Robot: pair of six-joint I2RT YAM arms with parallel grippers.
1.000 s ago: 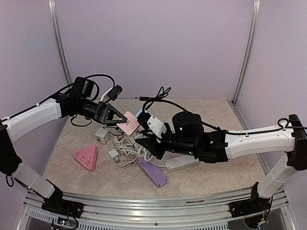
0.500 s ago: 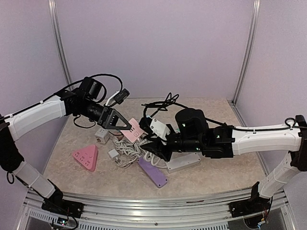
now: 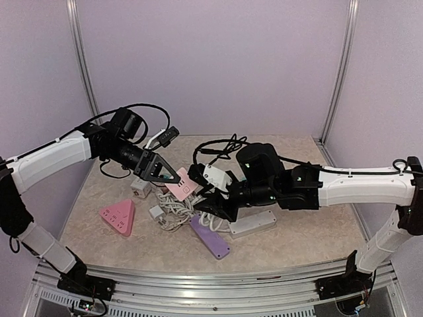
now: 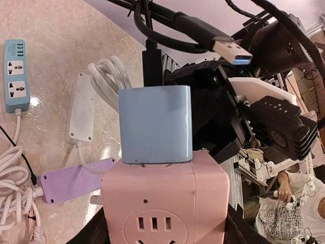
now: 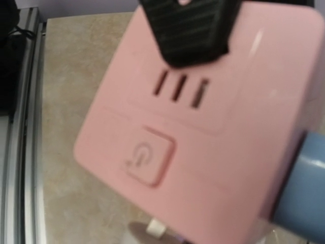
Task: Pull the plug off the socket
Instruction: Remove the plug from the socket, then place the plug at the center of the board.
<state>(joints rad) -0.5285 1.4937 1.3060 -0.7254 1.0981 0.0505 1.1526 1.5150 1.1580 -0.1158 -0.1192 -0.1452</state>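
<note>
Just past the purple strip by the table's front edge, the pink socket cube has come down toward the middle, pinched in the left gripper. The right gripper has moved in close beside it; whether its jaws are pinching anything I cannot tell. The blue plug sits fully seated in the cube face turned away from the left gripper, so the pull itself looks yet to begin.
</note>
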